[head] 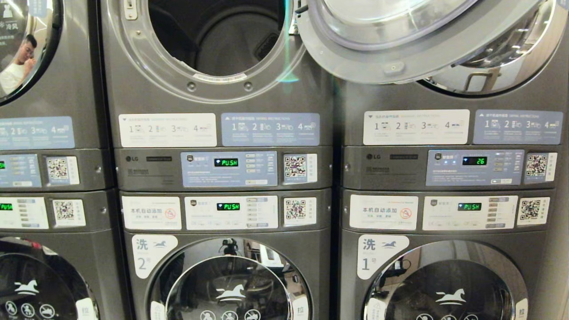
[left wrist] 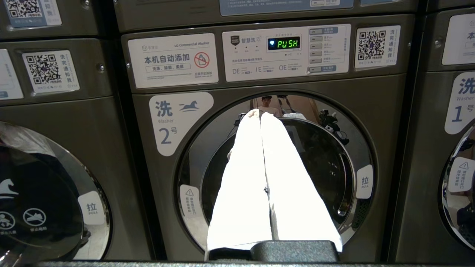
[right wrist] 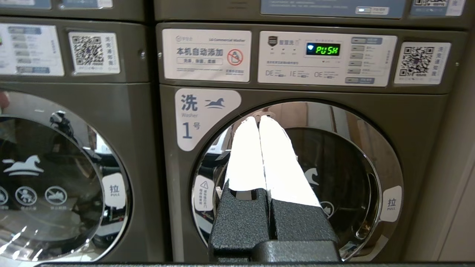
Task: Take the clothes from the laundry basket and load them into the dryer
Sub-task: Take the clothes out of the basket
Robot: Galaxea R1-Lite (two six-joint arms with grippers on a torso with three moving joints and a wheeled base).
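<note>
The white fingers of the left gripper (left wrist: 260,115) are pressed together on nothing before washer 2 (left wrist: 274,174); the right gripper (right wrist: 258,120) is likewise closed and empty before washer 1 (right wrist: 297,178). Both washer doors are shut, marked "洗 Washer", "PULL" and "LG Commercial Washer", with "PUSH" displays (left wrist: 284,43). Above, the dryer (head: 218,40) on the left stands open, its drum dark and seemingly empty, its door (head: 400,40) swung right. Neither basket nor clothes can be seen.
</note>
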